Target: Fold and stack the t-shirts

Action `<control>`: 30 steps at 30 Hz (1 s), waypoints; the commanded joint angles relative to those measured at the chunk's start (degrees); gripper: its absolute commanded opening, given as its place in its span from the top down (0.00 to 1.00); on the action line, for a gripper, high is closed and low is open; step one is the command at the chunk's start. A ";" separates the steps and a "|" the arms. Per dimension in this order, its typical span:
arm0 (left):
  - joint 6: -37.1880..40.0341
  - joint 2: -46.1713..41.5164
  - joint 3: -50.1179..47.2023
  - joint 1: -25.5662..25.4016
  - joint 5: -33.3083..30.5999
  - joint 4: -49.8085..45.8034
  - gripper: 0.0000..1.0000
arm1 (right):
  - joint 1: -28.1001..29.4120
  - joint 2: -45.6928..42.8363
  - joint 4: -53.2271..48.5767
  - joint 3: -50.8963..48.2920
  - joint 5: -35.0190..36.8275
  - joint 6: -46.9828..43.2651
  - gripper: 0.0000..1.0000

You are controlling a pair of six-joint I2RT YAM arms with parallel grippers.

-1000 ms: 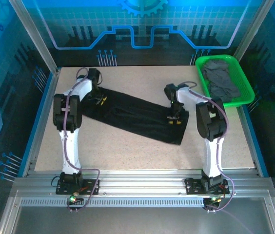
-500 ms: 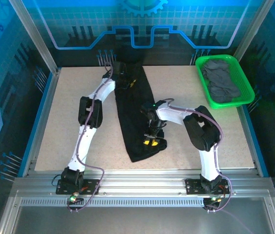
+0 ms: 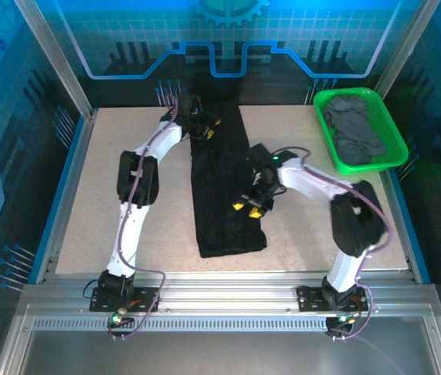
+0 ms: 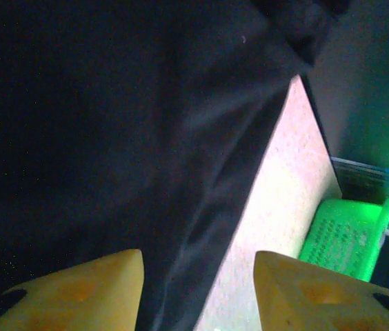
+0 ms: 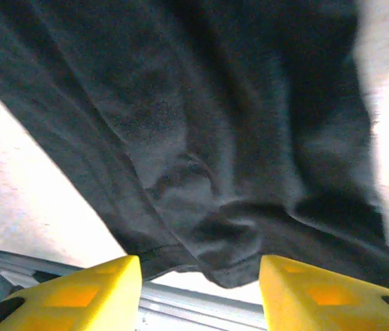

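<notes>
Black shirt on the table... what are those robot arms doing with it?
They are folding t-shirts. The black t-shirt lies on the table as a long narrow strip. The left gripper hovers open over its far end, and the right gripper is open over its middle. Neither is holding it. More grey t-shirts wait in the green basket at the far right corner.
</notes>
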 commanded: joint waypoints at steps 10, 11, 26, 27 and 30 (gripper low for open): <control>12.36 -40.02 -52.27 -1.21 6.66 -17.02 0.56 | -2.19 -4.57 0.80 -13.92 2.06 -16.73 0.50; 12.65 -42.86 -56.42 -1.40 7.60 -17.49 0.56 | -2.06 -3.86 0.59 -13.62 2.08 -17.11 0.50; 9.03 -52.66 -78.88 -11.35 17.65 -14.57 0.54 | 2.10 3.78 -0.52 -14.25 -1.38 -17.55 0.59; 8.46 -52.32 -79.02 -12.10 17.59 -14.12 0.54 | 2.38 3.68 -0.60 -14.53 -1.48 -17.31 0.59; 6.83 -51.14 -79.40 -13.90 17.18 -12.55 0.53 | 3.40 3.31 -1.88 -14.64 -0.59 -16.62 0.60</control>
